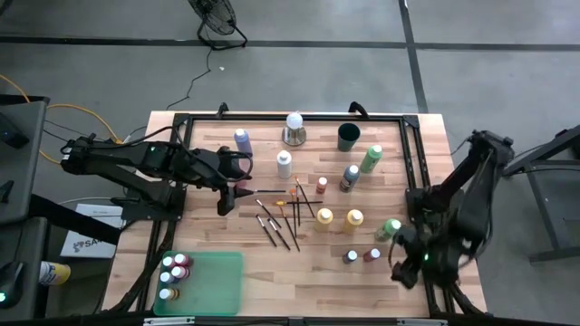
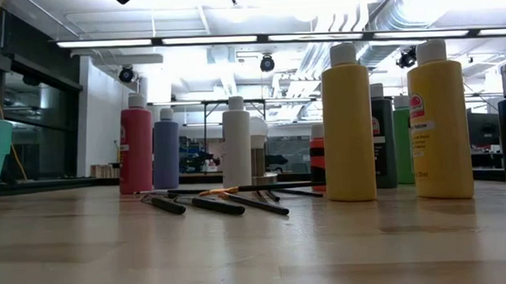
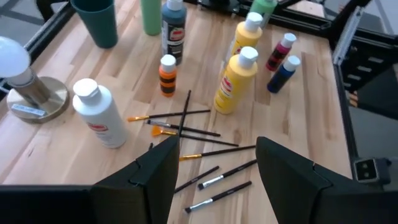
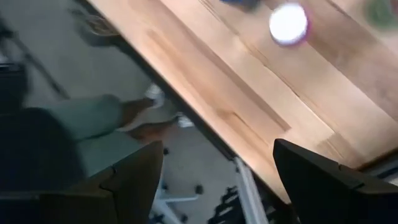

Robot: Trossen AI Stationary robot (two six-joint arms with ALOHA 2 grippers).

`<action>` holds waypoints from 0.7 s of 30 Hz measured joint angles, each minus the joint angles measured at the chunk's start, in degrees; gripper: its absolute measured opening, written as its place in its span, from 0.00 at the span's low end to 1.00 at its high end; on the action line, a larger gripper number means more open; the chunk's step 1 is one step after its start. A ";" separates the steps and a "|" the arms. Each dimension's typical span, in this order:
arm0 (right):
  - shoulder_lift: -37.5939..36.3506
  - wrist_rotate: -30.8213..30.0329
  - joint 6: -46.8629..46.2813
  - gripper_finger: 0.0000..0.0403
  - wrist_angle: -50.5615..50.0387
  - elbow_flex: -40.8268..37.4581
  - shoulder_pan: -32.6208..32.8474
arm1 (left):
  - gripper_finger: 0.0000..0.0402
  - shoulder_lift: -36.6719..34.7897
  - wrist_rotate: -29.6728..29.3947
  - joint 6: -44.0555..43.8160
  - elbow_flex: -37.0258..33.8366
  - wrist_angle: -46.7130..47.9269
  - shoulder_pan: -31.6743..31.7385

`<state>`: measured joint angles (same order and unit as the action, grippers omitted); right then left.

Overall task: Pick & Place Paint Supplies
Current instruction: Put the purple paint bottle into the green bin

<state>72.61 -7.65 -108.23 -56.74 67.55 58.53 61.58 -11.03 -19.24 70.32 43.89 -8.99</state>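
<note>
1. Only the high view is showing the green tray, holding five bottles at the worktop's near-left corner.
2. The left gripper is reaching in from the left, hovering beside the scattered brushes with jaws apart and empty.
3. The right gripper is hanging over the right edge, jaws apart, near the two small bottles.

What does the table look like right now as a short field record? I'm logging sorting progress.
left hand: open, empty, over the brushes
right hand: open, empty, at the table's right edge
green tray: holds a few small bottles at its left end
still on table: white bottle, two yellow bottles
</note>
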 joint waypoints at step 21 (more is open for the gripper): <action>32.12 -11.87 -4.54 0.74 2.15 0.00 5.23 | 0.52 0.00 0.15 1.52 0.02 -0.03 0.00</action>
<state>104.73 -19.52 -112.77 -54.59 67.55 63.77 61.58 -10.87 -17.72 70.35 43.85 -8.99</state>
